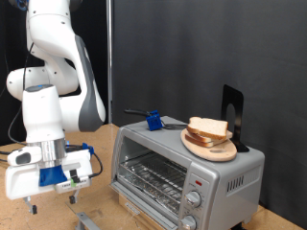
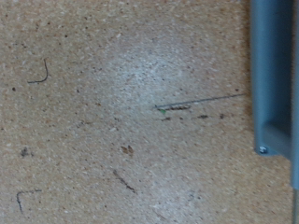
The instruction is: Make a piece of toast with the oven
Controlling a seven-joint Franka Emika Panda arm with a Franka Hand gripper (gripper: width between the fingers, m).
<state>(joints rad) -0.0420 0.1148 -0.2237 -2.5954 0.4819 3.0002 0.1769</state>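
Gripper hangs low over the worktop, left of the oven; its fingers are apart. Bread sits stacked on the oven's top, ready for picking; no single toast apart.

The oven is a small boxy silver-grey toaster oven at the exterior view's right, standing on the worktop; its glass door is open, with a wire rack visible inside; two round knobs sit stacked at its front right corner; bread slices lie stacked on a wooden plate on its roof; a single separate slice cannot be told apart.
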